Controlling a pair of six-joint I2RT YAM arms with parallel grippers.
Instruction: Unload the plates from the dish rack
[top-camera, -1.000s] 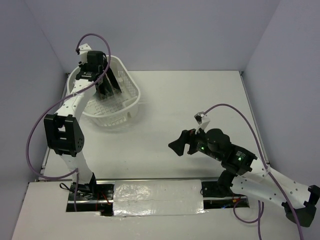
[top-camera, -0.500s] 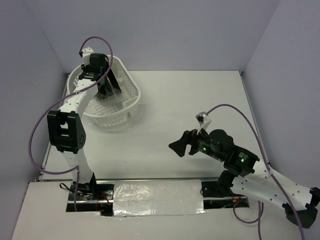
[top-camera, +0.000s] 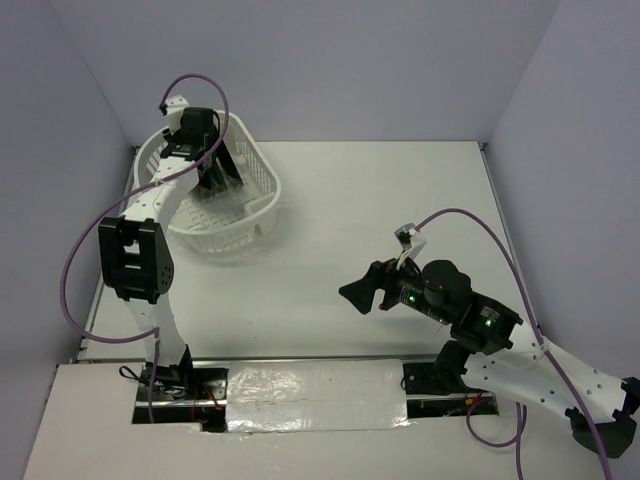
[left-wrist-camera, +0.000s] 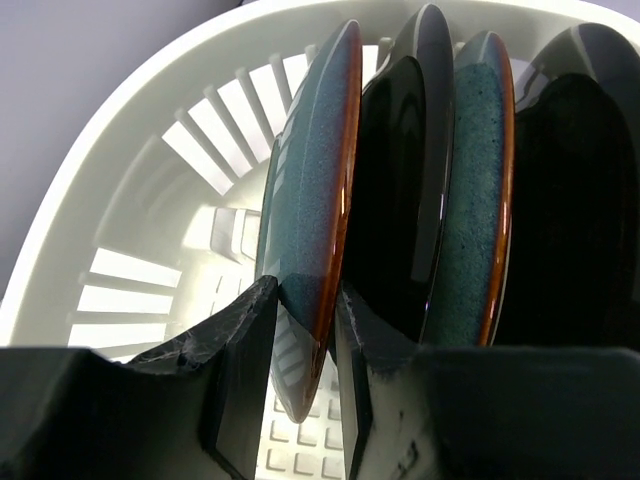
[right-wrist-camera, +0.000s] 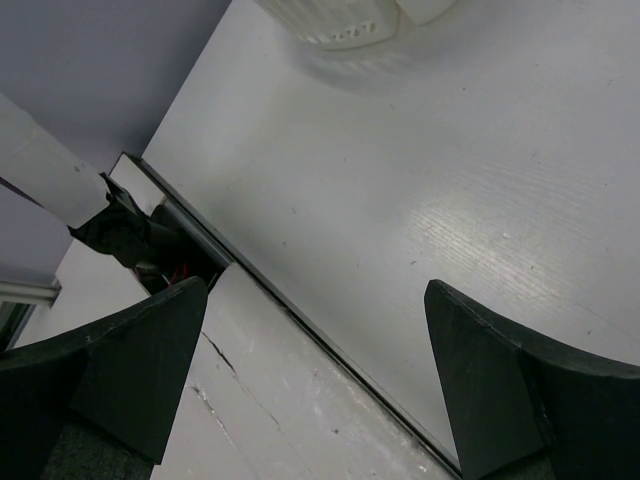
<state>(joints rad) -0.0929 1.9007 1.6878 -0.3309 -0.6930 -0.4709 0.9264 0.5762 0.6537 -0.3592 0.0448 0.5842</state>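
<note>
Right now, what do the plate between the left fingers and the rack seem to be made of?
The teal plate looks like glazed ceramic: glossy sheen, reflections, brown rim. The dish rack looks like white moulded plastic: smooth, dull, thin slotted walls.

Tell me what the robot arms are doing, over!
Left gripper part open around teal plate, upright in dish rack. Right gripper open, empty. Three more plates packed right beside it.

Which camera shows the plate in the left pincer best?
Left wrist: the teal plate is close-up, edge-on in the left pincer. Top external shows only dark slivers in the dish rack; right wrist shows none.
</note>
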